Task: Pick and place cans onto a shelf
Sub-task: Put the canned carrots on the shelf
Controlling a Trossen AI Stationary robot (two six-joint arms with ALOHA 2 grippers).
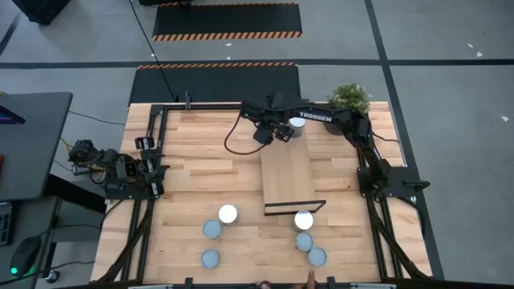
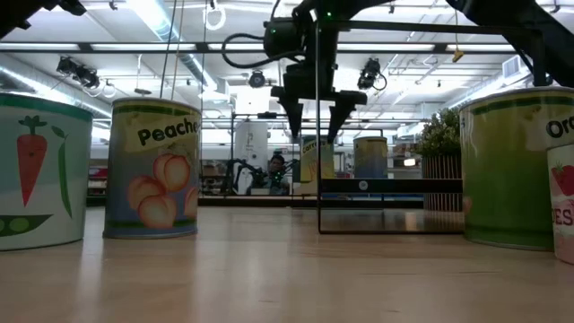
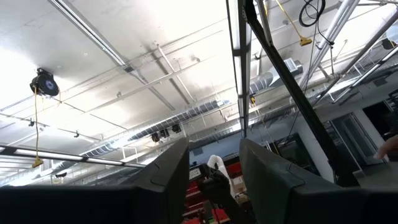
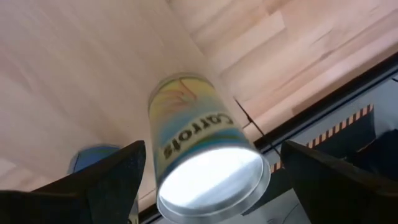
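Top-down and table-level views of a light-wood plank tabletop [image 1: 201, 172] edged by a black frame, standing on a grey floor marked with black-and-orange hazard-striped mats [image 1: 226, 34]. A potted green plant [image 1: 350, 97] sits at the table's far right corner.

The right gripper [image 1: 281, 132] hangs above the far end of the shelf [image 1: 287, 177], its fingers spread wide and holding nothing. Directly below and between them, in the wrist view, stands a can labelled "Carrots" [image 4: 202, 158], upright on the shelf board and clear of both fingers; a second, bluish can [image 4: 93, 158] shows just beside it. In the low view the gripper shows behind the shelf's thin wire frame [image 2: 390, 205].

Six further cans stand on the tabletop at the shelf's near end: three to its left [image 1: 228, 213] and three near its right corner [image 1: 303, 219].

The left gripper [image 1: 152, 166] is parked at the table's left edge, fingers partly open and empty, its camera facing a white ceiling with ducts and strip lights [image 3: 155, 81].
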